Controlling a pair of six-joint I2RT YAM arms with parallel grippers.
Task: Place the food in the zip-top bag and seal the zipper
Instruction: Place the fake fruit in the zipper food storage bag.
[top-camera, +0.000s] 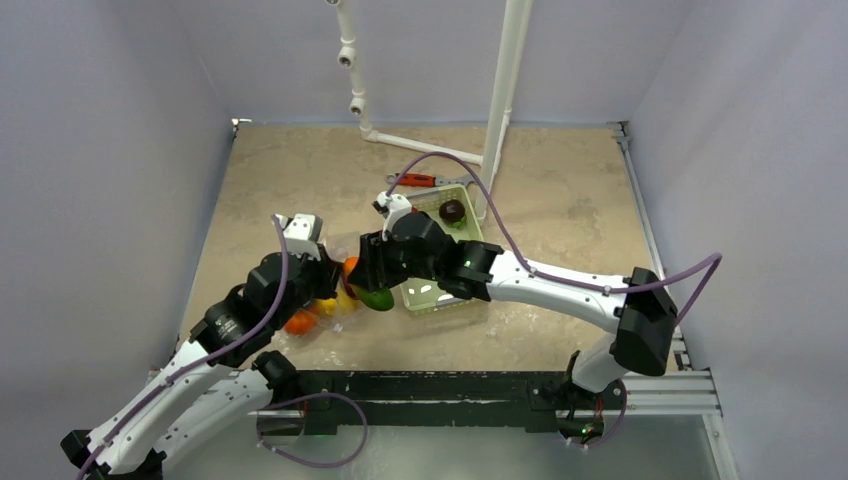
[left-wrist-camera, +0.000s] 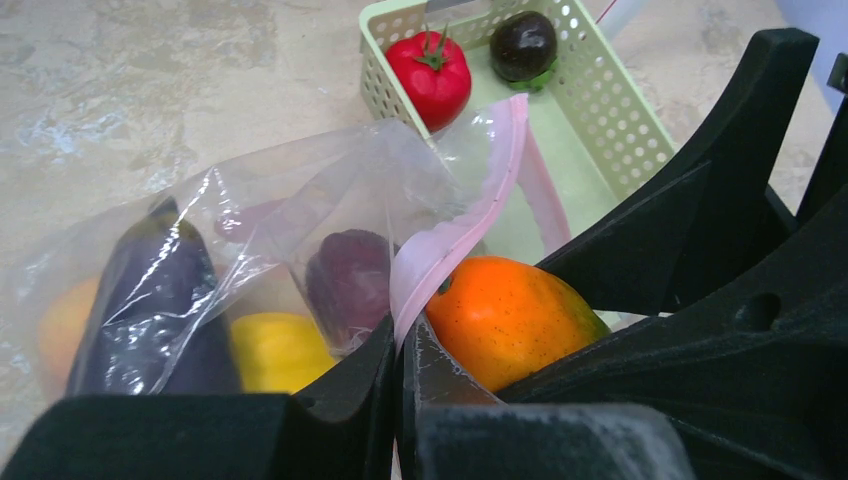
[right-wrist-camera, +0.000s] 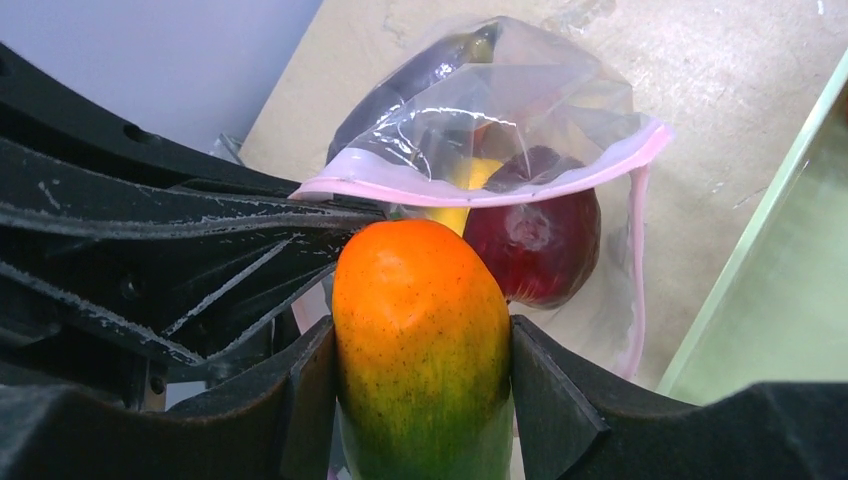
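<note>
Over the beige marbled table (top-camera: 560, 200), the zip-top bag (left-wrist-camera: 300, 190) is held agape by the left gripper (left-wrist-camera: 395, 375), clamped shut on its pink zipper (left-wrist-camera: 505, 150), so that the orange-green mango (right-wrist-camera: 420, 300), gripped by the right gripper (right-wrist-camera: 420, 375) at the mouth, can be fed in.

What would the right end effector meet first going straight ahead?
Likely the open zip-top bag: the mango it holds points under the pink zipper, toward the dark red fruit inside. Depth is unclear.
</note>
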